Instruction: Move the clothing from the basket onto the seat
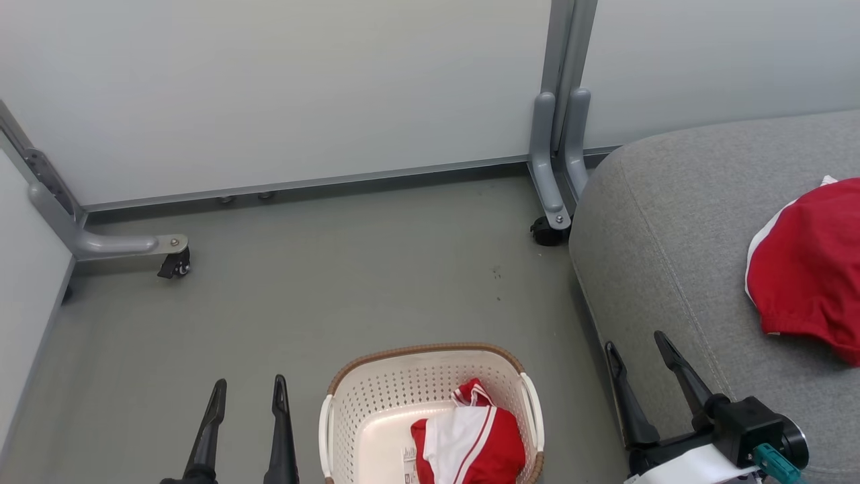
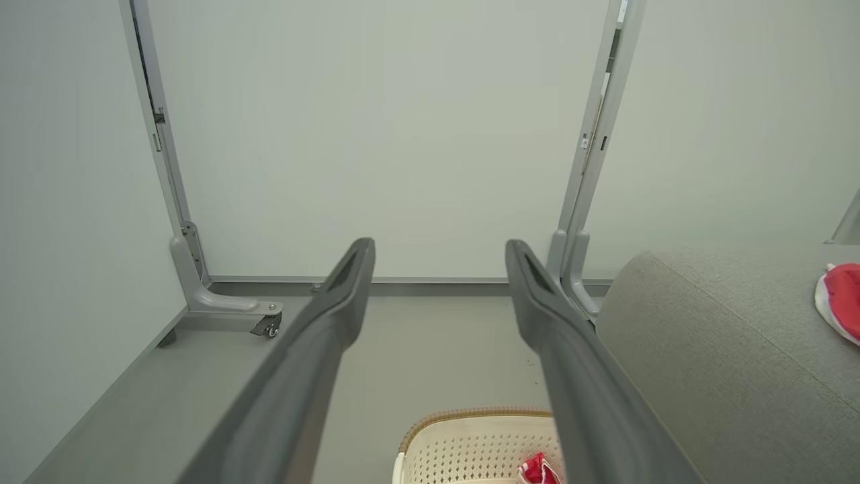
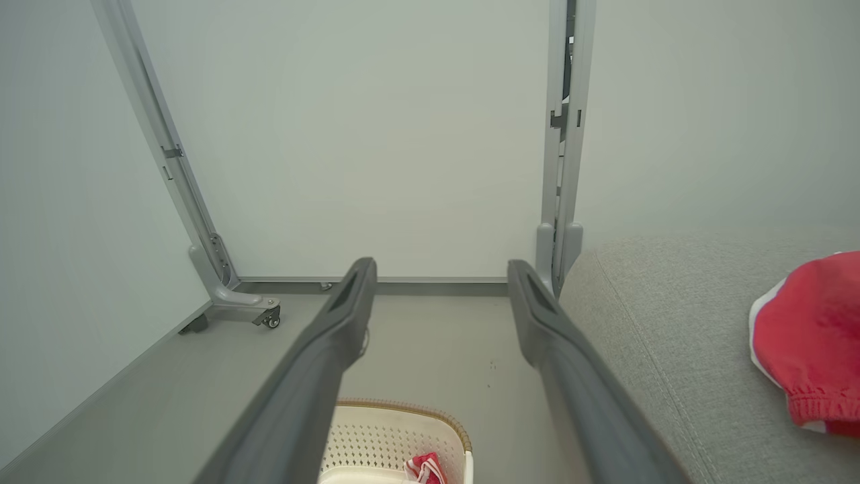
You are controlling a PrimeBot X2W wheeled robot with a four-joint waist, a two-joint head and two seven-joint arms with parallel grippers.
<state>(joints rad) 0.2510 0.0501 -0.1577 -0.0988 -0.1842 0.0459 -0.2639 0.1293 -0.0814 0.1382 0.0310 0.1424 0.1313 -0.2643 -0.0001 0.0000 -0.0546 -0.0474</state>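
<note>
1. Left gripper (image 1: 248,393): jaws apart, empty, just beside basket (image 1: 376,403) on floor (image 1: 336,282).
2. Right gripper (image 1: 636,348): jaws apart, empty, at seat (image 1: 658,222) front edge.
3. Red-white garment (image 1: 470,440): bunched inside basket.
4. Red garment (image 1: 809,269): lying on seat, apart from both grippers.

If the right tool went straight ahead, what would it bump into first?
Probably the white wall, well above the floor. The right tool looks to pass beside the grey seat, but depth is unclear.

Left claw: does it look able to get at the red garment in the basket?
Probably yes: the left claw is open and empty beside the basket, whose top is uncovered; the red garment lies exposed inside.
</note>
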